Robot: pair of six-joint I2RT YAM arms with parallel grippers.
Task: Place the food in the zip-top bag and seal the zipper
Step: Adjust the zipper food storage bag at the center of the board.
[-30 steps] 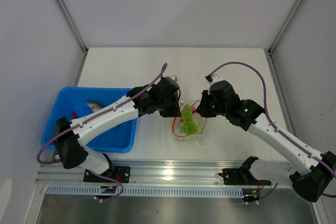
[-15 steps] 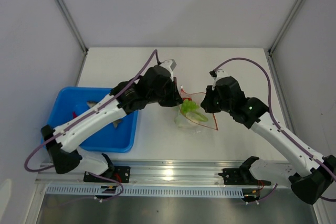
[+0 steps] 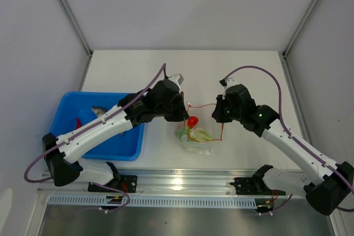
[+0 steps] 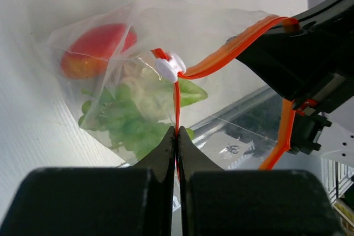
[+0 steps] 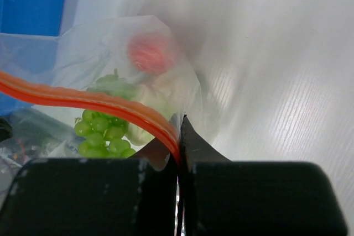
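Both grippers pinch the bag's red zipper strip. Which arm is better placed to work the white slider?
Probably left: the white slider sits just beyond the left gripper, while the right gripper pinches the zipper further along, anchoring it.

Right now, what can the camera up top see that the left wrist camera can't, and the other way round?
Only the top view shows the blue tray with the grey fish in it, and both whole arms. Only the left wrist view shows close up the left gripper pinched shut on the zipper, and the white slider sitting on it. Both show the zip-top bag holding a red fruit and green food.
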